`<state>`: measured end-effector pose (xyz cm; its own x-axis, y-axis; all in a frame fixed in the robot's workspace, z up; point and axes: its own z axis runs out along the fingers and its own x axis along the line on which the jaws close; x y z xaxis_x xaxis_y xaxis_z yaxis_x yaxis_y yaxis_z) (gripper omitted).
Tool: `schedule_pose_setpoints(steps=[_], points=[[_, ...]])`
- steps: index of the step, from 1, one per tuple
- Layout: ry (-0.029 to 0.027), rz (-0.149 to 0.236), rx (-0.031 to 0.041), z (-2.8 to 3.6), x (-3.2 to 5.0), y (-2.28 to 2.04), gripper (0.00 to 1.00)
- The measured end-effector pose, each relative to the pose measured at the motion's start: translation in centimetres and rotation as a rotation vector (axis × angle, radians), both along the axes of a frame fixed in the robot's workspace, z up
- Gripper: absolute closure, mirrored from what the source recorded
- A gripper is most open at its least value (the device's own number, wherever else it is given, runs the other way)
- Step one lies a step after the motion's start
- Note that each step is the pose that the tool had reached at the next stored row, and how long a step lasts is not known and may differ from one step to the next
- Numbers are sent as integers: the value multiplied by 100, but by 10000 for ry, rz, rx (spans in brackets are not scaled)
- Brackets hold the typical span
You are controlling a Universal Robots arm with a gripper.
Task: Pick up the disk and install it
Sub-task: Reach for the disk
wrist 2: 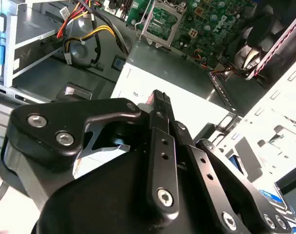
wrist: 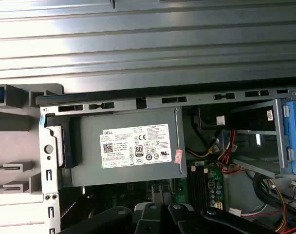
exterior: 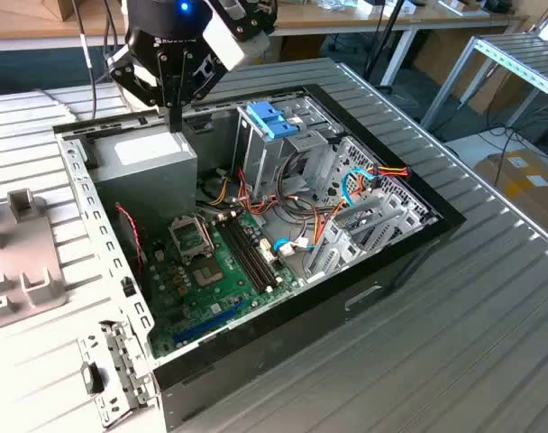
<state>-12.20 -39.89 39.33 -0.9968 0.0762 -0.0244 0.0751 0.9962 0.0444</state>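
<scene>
My gripper (exterior: 175, 122) hangs over the back left corner of the open computer case (exterior: 94, 225). Its fingers are shut with nothing between them, and they point down at the grey power supply box (exterior: 148, 155) with its white label (wrist: 136, 146). In the second wrist view the gripper (wrist 2: 159, 96) is just above that box (wrist 2: 177, 73). A flat blue-edged piece (wrist 2: 274, 195) peeks out past the case frame, half hidden by the gripper's links. I cannot tell whether it is the disk.
A light-blue clip (exterior: 272, 117) with two raised tabs tops the metal drive cage (exterior: 296, 153). The green motherboard (exterior: 211, 262) and loose coloured cables (exterior: 346, 185) lie inside the case. A grey holder with raised blocks lies at the exterior view's left on the ridged table (exterior: 454, 343).
</scene>
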Motion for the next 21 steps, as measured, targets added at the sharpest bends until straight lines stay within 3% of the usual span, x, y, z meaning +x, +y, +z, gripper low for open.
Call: schedule_pose_setpoints(steps=[21], points=[[0, 0, 0, 0, -77, 0, 89]])
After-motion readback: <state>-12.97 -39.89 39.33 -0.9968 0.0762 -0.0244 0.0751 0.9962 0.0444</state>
